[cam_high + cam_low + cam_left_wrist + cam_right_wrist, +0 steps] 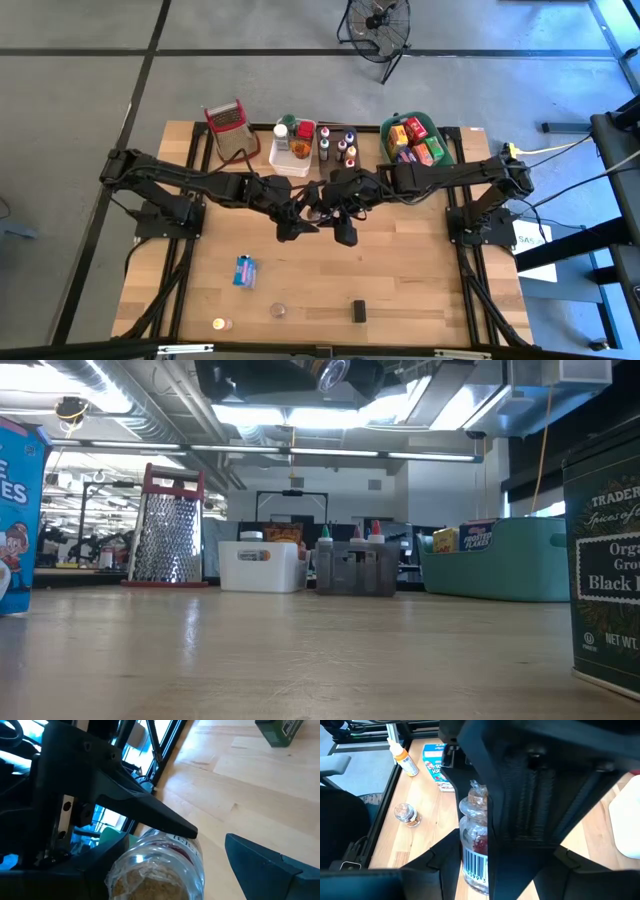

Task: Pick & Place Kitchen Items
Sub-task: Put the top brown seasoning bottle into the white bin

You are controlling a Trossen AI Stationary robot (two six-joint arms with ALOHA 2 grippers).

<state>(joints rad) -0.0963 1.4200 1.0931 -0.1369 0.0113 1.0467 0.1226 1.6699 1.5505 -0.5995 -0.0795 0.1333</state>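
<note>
From above, your two arms hide the glass jar (475, 845) between them. The right wrist view shows only half of it behind a dark finger (530, 795). Low down, the black tin (604, 570) is cut off.

Bright ceiling strip lights (300, 410) glare — wrist views blur close up.

wooden table (400, 280) sits on a grey floor (80, 100) crossed by dark lines, with a black fan (378, 25) standing just past the far edge. along that far edge: a red-rimmed box grater (228, 128), beside it a white bin (290, 158), then a small grey bin (357, 570), then a green bin (444, 140) toward the other corner. cables (560, 150) trail off one side
</note>
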